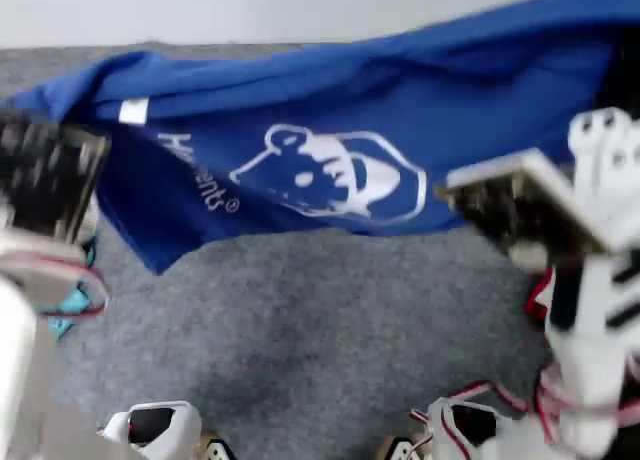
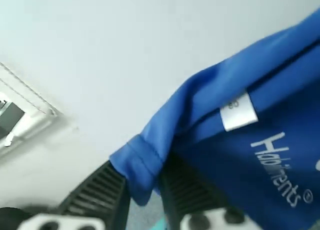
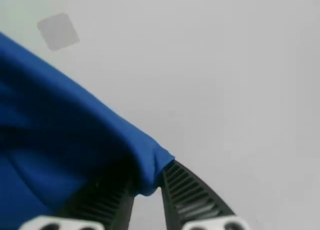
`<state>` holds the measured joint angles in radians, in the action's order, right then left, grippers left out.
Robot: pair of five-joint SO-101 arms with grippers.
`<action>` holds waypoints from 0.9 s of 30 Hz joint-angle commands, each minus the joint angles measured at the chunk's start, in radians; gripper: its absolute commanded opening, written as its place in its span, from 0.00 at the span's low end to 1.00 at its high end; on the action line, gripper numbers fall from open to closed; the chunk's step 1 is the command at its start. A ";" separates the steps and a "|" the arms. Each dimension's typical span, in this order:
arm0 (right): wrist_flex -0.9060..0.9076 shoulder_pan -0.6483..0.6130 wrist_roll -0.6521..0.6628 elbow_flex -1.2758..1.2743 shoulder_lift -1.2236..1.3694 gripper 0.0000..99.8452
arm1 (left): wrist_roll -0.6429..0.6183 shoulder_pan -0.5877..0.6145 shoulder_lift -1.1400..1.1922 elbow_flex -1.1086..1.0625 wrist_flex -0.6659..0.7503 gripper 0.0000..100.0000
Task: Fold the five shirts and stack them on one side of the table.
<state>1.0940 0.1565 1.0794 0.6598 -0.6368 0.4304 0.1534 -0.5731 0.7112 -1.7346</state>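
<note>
- Above the grey table, from 9 o'clock across to 2 o'clock in the high view, a blue shirt hangs spread wide in the air, its lower edge sagging toward the centre.
- The shirt's white animal print faces the camera near the centre. White lettering sits beside it toward 9 o'clock, and a small white tag is at about 10 o'clock.
- The left arm stands at 9 o'clock and the right arm at 3 o'clock, one at each end of the shirt.
- In the left wrist view, the left gripper has its ribbed black fingers pressed together on a bunched hem of the shirt, close to the tag.
- In the right wrist view, the right gripper pinches a folded corner of the shirt between its ribbed fingers.
- A teal cloth lies on the table at 8 o'clock, partly hidden behind the left arm.
- A pale wall runs along the far side at 12 o'clock.
</note>
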 commanded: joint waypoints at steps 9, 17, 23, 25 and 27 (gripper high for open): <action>0.229 0.056 0.008 0.038 -0.085 0.01 | 0.015 0.008 -0.120 -0.073 -0.020 0.01; 0.372 -0.031 0.012 -0.236 0.004 0.01 | 0.020 -0.002 -0.101 -0.593 0.025 0.01; 0.271 -0.093 0.008 -0.562 0.124 0.01 | 0.023 0.003 -0.029 -1.047 0.311 0.01; 0.186 -0.107 0.006 -0.643 0.151 0.01 | 0.021 0.005 0.011 -1.145 0.442 0.01; 0.097 -0.122 0.006 -0.709 0.173 0.01 | 0.021 0.005 0.054 -1.202 0.542 0.01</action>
<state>1.3073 0.0522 1.0810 0.0123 -0.4787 0.4427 0.1534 -0.5547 -0.4166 -1.3633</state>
